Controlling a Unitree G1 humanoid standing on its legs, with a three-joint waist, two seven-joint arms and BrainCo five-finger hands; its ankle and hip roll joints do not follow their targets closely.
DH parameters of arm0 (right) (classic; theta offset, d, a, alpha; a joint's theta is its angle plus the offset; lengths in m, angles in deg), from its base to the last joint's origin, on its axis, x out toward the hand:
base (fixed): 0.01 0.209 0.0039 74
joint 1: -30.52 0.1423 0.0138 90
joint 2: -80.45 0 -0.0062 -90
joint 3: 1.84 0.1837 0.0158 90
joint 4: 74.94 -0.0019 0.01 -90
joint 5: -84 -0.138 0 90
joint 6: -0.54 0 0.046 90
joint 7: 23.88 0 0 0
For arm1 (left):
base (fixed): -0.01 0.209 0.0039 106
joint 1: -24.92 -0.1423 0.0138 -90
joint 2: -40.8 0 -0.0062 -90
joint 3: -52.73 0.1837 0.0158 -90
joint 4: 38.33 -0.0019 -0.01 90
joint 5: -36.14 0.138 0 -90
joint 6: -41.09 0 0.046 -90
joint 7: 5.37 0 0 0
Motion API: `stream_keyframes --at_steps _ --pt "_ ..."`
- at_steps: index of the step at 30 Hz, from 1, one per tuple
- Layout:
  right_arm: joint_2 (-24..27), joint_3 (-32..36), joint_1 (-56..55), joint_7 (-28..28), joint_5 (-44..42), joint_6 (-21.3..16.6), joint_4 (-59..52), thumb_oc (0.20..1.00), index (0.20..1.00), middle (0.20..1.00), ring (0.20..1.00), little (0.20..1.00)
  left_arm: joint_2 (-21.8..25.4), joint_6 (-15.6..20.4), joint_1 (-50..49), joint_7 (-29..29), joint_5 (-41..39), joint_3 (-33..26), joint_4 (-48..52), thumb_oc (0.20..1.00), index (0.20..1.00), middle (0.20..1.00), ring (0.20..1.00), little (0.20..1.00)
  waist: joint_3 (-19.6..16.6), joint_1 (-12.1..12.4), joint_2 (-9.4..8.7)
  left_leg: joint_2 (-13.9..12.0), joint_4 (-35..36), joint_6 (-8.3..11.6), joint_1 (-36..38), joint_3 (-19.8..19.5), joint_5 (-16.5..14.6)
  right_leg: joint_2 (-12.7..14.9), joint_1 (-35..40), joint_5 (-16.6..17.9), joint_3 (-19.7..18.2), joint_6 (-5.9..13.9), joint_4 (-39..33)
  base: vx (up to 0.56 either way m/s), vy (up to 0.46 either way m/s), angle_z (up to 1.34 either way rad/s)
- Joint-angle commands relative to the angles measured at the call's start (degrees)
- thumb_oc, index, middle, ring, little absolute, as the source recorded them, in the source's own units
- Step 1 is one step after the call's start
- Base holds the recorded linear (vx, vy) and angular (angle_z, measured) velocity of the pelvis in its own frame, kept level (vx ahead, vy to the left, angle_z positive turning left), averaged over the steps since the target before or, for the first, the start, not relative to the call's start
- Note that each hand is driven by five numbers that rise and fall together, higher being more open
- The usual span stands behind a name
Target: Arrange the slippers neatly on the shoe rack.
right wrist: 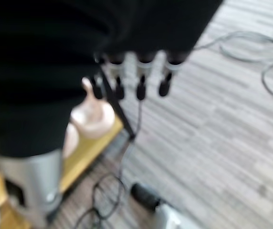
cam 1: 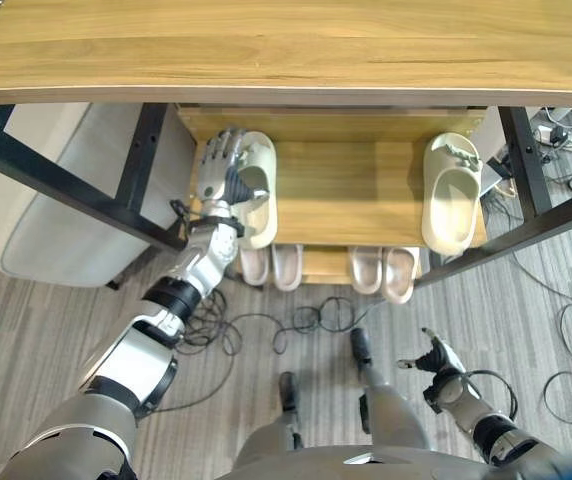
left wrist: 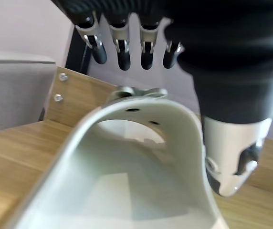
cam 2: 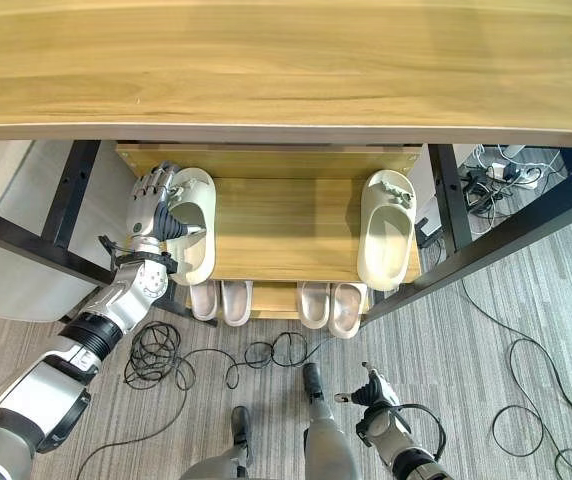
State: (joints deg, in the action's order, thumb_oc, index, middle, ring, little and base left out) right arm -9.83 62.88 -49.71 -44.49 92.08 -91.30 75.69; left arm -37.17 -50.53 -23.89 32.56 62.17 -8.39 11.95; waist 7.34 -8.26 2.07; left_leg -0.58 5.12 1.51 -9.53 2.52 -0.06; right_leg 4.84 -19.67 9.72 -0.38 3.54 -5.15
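Two cream slippers lie toes to the back on the rack's middle shelf (cam 1: 346, 190). The left slipper (cam 1: 258, 200) is at the shelf's left end and the right slipper (cam 1: 452, 195) at its right end, partly over the front edge. My left hand (cam 1: 216, 165) rests over the left slipper's outer side, open. Its fingers (left wrist: 122, 52) are just left of the strap (left wrist: 141, 114) and its thumb (left wrist: 232, 157) reaches over the heel opening. My right hand (cam 1: 434, 362) hangs low over the floor, open and holding nothing.
Two pairs of pink slippers (cam 1: 274, 266) (cam 1: 384, 272) sit on the lower shelf. The wide wooden top board (cam 1: 286, 45) overhangs the rack on a black metal frame (cam 1: 56, 180). A grey upholstered seat (cam 1: 46, 220) stands to the left. Cables lie on the striped floor (cam 1: 306, 322).
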Motion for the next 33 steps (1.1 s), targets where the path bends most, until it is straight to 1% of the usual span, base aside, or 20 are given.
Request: stream_keyframes --at_steps 1,4,6,7,8,13,17,24,31,33 --pt "-0.1 1.0 1.5 -1.9 -1.3 -2.0 0.6 1.000 1.000 1.000 1.000 1.000 3.1 -0.8 4.9 3.0 2.3 -0.3 -2.7 1.000 1.000 1.000 1.000 1.000 -0.3 1.1 0.82 -2.4 -4.3 2.98 -5.7 1.3 0.0 3.2 -2.0 -9.2 2.1 4.56 9.9 0.00 0.000 0.00" --pt "-0.1 1.0 1.2 -1.9 -1.3 -2.1 0.6 1.000 1.000 1.000 1.000 1.000 3.0 -1.2 5.2 3.3 3.0 -0.3 -3.2 1.000 1.000 1.000 1.000 1.000 -0.4 1.1 0.78 -2.4 -4.3 3.00 -5.9 1.4 -0.1 3.2 -2.1 -9.2 2.1 4.58 9.7 0.00 0.000 0.00" --pt "-0.1 0.9 1.2 -2.2 -1.4 -2.4 0.7 1.000 1.000 1.000 1.000 1.000 2.8 -2.2 6.1 4.1 4.4 0.2 -4.0 1.000 1.000 1.000 1.000 1.000 -0.5 1.0 0.71 -2.5 -4.5 3.02 -6.1 1.4 -0.2 3.1 -2.3 -9.2 2.1 4.55 9.6 0.00 0.000 0.00" --pt "-0.1 0.9 1.2 -2.2 -1.4 -2.4 0.7 1.000 1.000 1.000 1.000 1.000 2.8 -2.2 6.2 4.1 4.4 0.2 -4.1 0.784 0.784 0.784 0.784 0.784 -0.5 1.0 0.71 -2.5 -4.5 3.02 -6.1 1.4 -0.2 3.1 -2.3 -9.2 2.1 4.55 9.6 0.01 -0.011 -0.03" --pt "-0.1 0.8 1.3 -2.3 -1.3 -2.4 0.8 1.000 1.000 1.000 1.000 1.000 2.8 -2.3 6.3 4.1 4.6 0.3 -4.1 0.200 0.200 0.200 0.200 0.200 -0.5 1.0 0.67 -2.5 -4.6 3.03 -6.2 1.5 -0.2 3.1 -2.3 -9.2 2.1 4.55 9.6 0.00 0.000 0.00" --pt "-0.1 0.9 1.1 -2.5 -1.4 -2.4 0.8 1.000 1.000 1.000 1.000 1.000 2.7 -2.6 6.2 3.7 5.2 0.3 -4.1 0.200 0.200 0.200 0.200 0.200 -0.6 1.0 0.75 -2.5 -4.7 3.02 -6.4 1.5 -0.3 3.0 -2.4 -9.1 2.1 4.52 9.6 0.00 0.000 0.00" --pt "-0.1 0.7 1.3 -2.6 -1.6 -2.5 1.3 1.000 1.000 1.000 1.000 1.000 1.8 -3.2 7.7 3.8 5.7 1.4 -6.3 0.200 0.200 0.200 0.200 0.200 -0.9 0.8 0.77 -2.6 -4.6 2.97 -6.3 1.6 -0.3 2.9 -2.5 -9.1 2.1 4.44 9.4 0.00 0.000 0.00" --pt "-0.1 0.4 2.0 -3.2 -1.5 -2.5 1.9 1.000 1.000 1.000 1.000 1.000 1.5 -3.4 8.7 3.9 6.6 2.5 -6.9 0.200 0.200 0.200 0.200 0.200 -1.0 0.8 0.81 -2.6 -4.7 2.95 -6.3 1.5 -0.5 2.9 -2.4 -9.1 2.2 4.44 9.3 0.00 0.000 0.00" --pt "0.2 0.2 2.6 -4.0 0.0 -2.1 1.6 1.000 1.000 1.000 1.000 1.000 1.4 -2.8 6.5 3.7 8.0 2.3 -2.5 0.200 0.200 0.200 0.200 0.200 -0.7 1.1 0.72 -2.5 -5.0 2.89 -6.2 1.4 -0.6 2.9 -2.0 -9.5 2.2 4.32 9.6 0.00 0.000 0.00" --pt "0.5 0.5 3.4 -4.4 0.7 -1.7 1.4 1.000 1.000 1.000 1.000 1.000 1.6 -2.1 4.6 3.5 9.1 1.8 1.0 0.200 0.200 0.200 0.200 0.200 -0.6 1.4 0.60 -2.5 -5.1 2.86 -6.1 1.4 -0.7 2.9 -1.9 -9.5 2.2 4.27 9.7 0.00 0.000 0.00"
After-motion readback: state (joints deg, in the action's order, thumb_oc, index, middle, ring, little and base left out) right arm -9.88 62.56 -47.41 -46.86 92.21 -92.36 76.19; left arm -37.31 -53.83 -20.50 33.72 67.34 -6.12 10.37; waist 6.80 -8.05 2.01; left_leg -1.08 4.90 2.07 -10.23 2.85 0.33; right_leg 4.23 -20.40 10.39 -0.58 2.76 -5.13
